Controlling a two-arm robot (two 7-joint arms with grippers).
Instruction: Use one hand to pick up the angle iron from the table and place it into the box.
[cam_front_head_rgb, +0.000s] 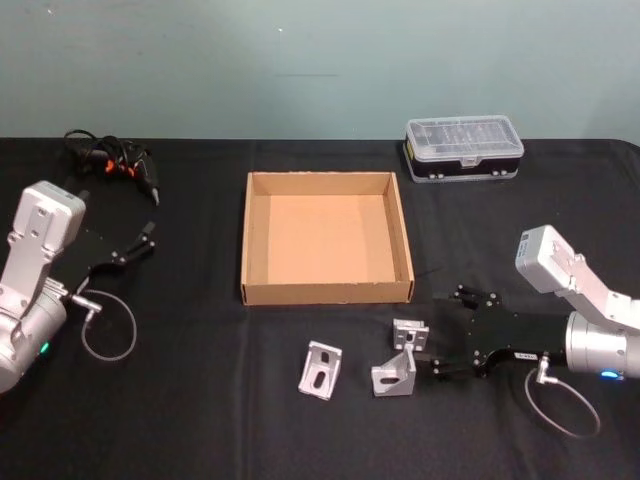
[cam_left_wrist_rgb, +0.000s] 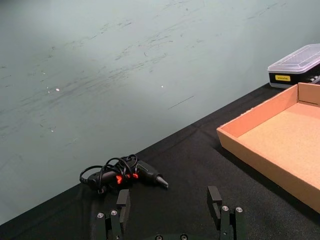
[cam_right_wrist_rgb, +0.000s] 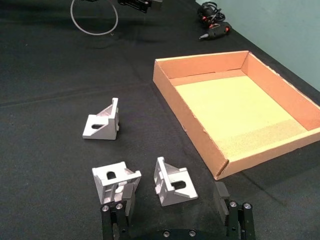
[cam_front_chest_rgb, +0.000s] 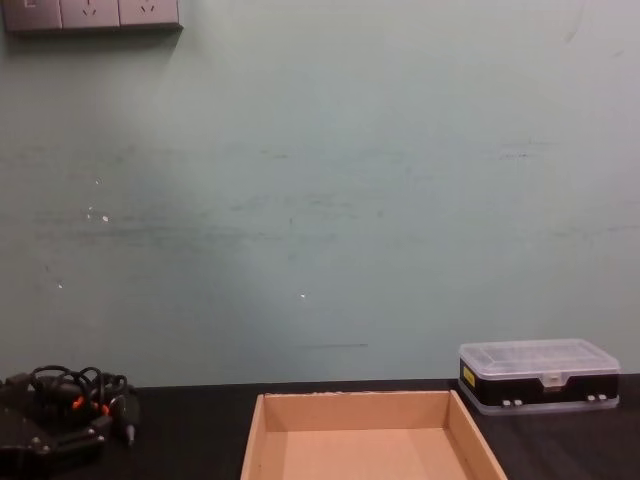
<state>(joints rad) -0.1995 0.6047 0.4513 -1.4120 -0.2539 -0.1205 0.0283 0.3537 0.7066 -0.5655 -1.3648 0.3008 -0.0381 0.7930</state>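
Right black gripper (cam_front_head_rgb: 430, 357), fingers wide open and empty, faces a silver metal angle iron (cam_right_wrist_rgb: 172, 182) lying just ahead between them on the black tabletop (cam_front_head_rgb: 200, 420), before the shallow tan cardboard box (cam_front_head_rgb: 326, 293); left gripper (cam_front_head_rgb: 135, 250) rests open, left of the box

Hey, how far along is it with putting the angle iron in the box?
Done: nothing; the box is empty and three angle irons lie on the table. In hand: the right gripper, open, straddles the nearest angle iron, not gripping. Left: close, lift, place in box. The left gripper sits idle, left of the box.
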